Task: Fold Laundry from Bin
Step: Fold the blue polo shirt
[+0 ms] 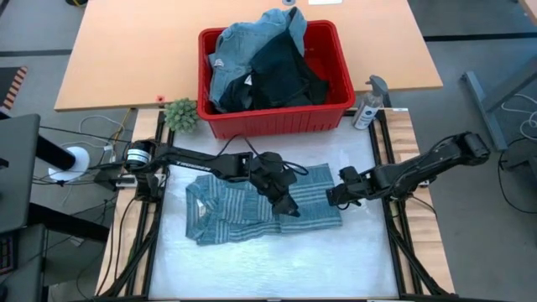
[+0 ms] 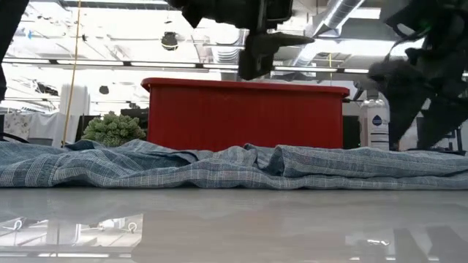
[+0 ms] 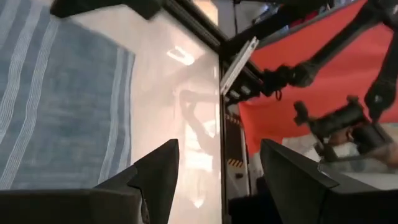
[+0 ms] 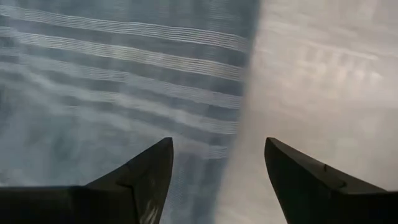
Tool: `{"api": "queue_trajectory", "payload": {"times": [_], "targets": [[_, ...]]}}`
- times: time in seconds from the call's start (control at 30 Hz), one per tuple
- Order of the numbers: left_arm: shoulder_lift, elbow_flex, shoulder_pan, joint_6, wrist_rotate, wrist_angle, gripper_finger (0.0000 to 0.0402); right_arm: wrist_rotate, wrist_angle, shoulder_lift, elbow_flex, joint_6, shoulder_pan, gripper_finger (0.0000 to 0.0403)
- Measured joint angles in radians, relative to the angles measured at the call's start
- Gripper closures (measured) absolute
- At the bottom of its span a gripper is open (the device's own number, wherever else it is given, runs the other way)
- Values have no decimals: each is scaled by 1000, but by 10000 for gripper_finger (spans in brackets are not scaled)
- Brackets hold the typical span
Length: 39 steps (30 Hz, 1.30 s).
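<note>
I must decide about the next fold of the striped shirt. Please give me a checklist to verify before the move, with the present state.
1. Striped shirt lies on the table: ok.
2. Left gripper fingers open, empty: ok.
3. Right gripper fingers open at the shirt's edge, empty: ok.
4. Shirt flat, no wrinkles: not ok, low view shows ridges.
5. Red bin apart from the shirt: ok.

The glossy white surface carries a blue-grey white-striped shirt at centre — the bright red plastic bin at twelve o'clock, a small green plant at eleven o'clock.
</note>
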Motion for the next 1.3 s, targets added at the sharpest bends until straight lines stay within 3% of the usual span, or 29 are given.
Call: {"api": "queue_trajectory", "payload": {"times": [0.1,0.47,0.6,0.8,1.0,1.17,1.3], "targets": [[-14,-43,0,29,-8,-1,187,4,44,2,-37,24,0,124],[-11,-211,10,85,-228,59,187,-30,252,26,-148,8,-68,124],[7,-267,13,83,-247,93,187,-55,326,52,-173,-34,-88,125],[46,-288,17,97,-335,124,187,-81,376,100,-172,-83,-117,140],[137,-289,38,79,-290,175,187,-94,386,135,-170,-97,-121,229],[156,-287,56,50,-217,198,187,-108,385,149,-172,-114,-127,359],[138,-289,79,7,-180,224,187,-113,387,147,-172,-108,-126,377]]}}
